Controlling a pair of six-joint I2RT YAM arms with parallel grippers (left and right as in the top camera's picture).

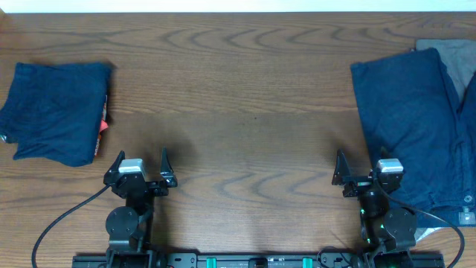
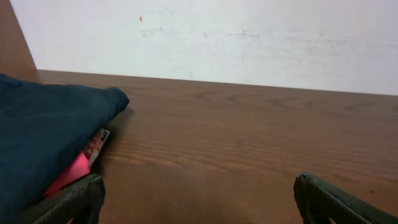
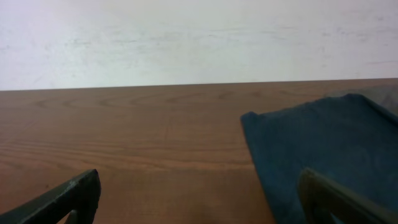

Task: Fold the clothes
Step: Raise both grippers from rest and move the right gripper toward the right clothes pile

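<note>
Left claw: I am holding my left claw [image 1: 142,158] wide open at the near left of the bench [image 1: 253,89]. It is gripping nothing. Only brown wood is showing between its two fingers.

Right claw: I am holding my right claw [image 1: 362,160] wide open too, at the near right of the bench. It is gripping nothing.

Folded blue shorts: The folded blue shorts [image 1: 56,112] are lying at the far left of the bench, in a neat square bundle. They are sitting just past my left claw and a bit to its left, not touching it.

Red label: A red label [image 1: 103,123] is peeking out from the right edge of the folded blue shorts.

Spread-out blue shorts: The spread-out blue shorts [image 1: 413,134] are lying flat along the right side of the bench, running from far to near and off the right edge of the view. Their left edge is lying just beside my right claw's right finger. I cannot tell if the finger is touching the cloth.

Grey shorts: The grey shorts [image 1: 454,56] are peeking out at the far right corner, under the spread-out blue shorts.

Wall: A white wall [image 2: 249,37] is standing behind the far edge of the bench.
</note>
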